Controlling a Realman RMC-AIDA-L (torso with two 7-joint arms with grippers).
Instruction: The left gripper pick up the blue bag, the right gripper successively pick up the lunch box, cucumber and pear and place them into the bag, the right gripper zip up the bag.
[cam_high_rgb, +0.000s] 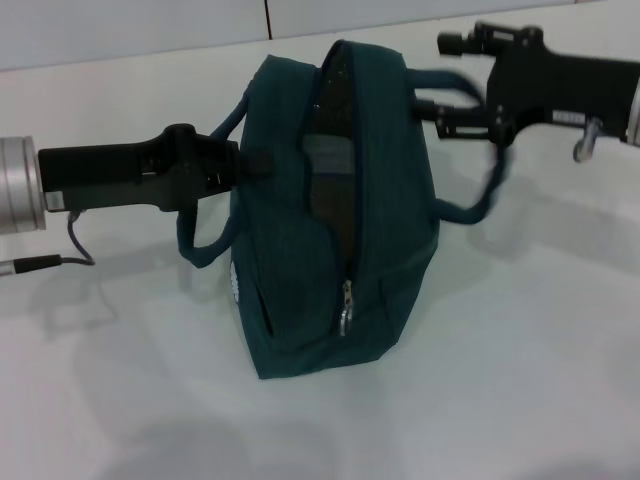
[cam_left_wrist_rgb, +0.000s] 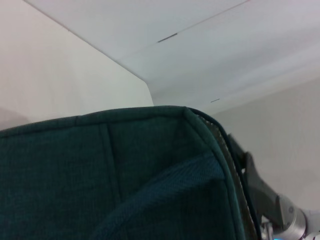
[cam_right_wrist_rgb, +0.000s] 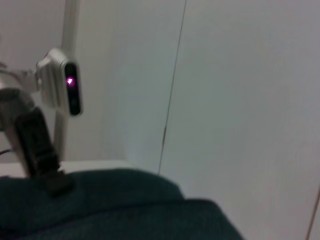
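The blue bag (cam_high_rgb: 330, 230) stands upright mid-table, its top zipper open down to the metal pull (cam_high_rgb: 346, 310). My left gripper (cam_high_rgb: 252, 164) reaches in from the left and is shut on the bag's upper left side, beside one handle (cam_high_rgb: 200, 240). My right gripper (cam_high_rgb: 428, 102) hovers at the bag's upper right edge, jaws apart with nothing between them, above the other handle (cam_high_rgb: 480, 205). A pale grey piece inside the opening looks like the lunch box (cam_high_rgb: 325, 160). The cucumber and pear are out of view. Bag fabric (cam_left_wrist_rgb: 125, 175) fills the lower half of the left wrist view.
The white table (cam_high_rgb: 520, 360) spreads around the bag, with a white wall (cam_high_rgb: 150, 30) behind it. A grey cable (cam_high_rgb: 60, 262) trails under the left arm. The right wrist view shows bag fabric (cam_right_wrist_rgb: 125, 210) and the left arm's wrist camera (cam_right_wrist_rgb: 65, 87).
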